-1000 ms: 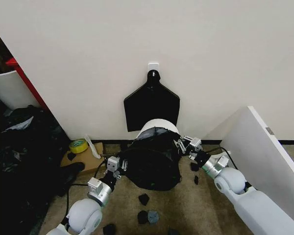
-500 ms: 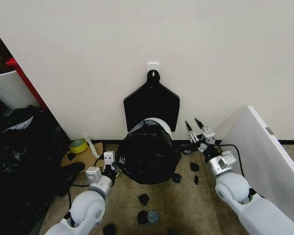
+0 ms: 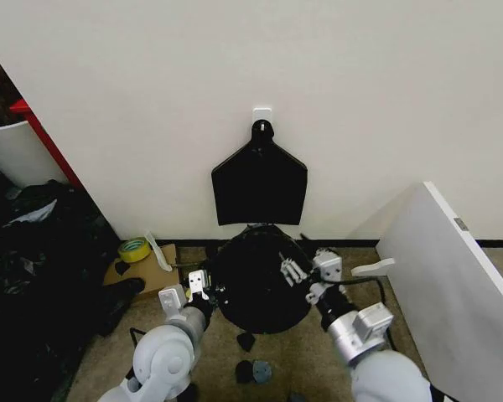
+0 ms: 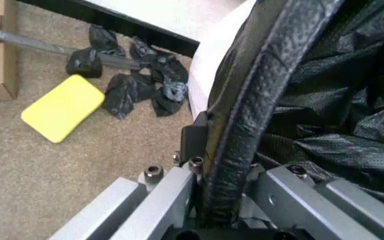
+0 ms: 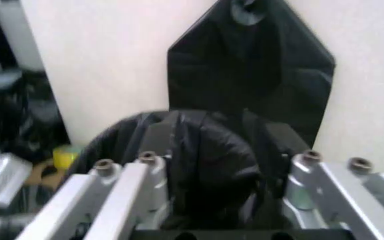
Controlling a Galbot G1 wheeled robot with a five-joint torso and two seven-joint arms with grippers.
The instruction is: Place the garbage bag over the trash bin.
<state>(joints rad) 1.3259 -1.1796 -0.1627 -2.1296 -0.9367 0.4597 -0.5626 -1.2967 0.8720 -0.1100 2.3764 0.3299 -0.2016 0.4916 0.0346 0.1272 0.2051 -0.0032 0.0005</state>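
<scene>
Garbage bag [image 3: 260,280] now covers the top of the trash bin [image 4: 209,65], white side still showing; left pincer [image 3: 198,286] clamped on bag rim; right pincer [image 3: 298,272] above the bin, partly open and closing.

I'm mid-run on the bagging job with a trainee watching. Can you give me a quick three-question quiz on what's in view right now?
1. True or false: the garbage bag is draped over the top of the trash bin.
2. What hangs just behind the bin? A) a flat black bundle of bags B) a red towel C) a broom
3. In the left wrist view, what sits between the fingers of the left gripper?

Key: 1 true; 2 A; 3 the bin's rim with the bag wrapped over it.
</scene>
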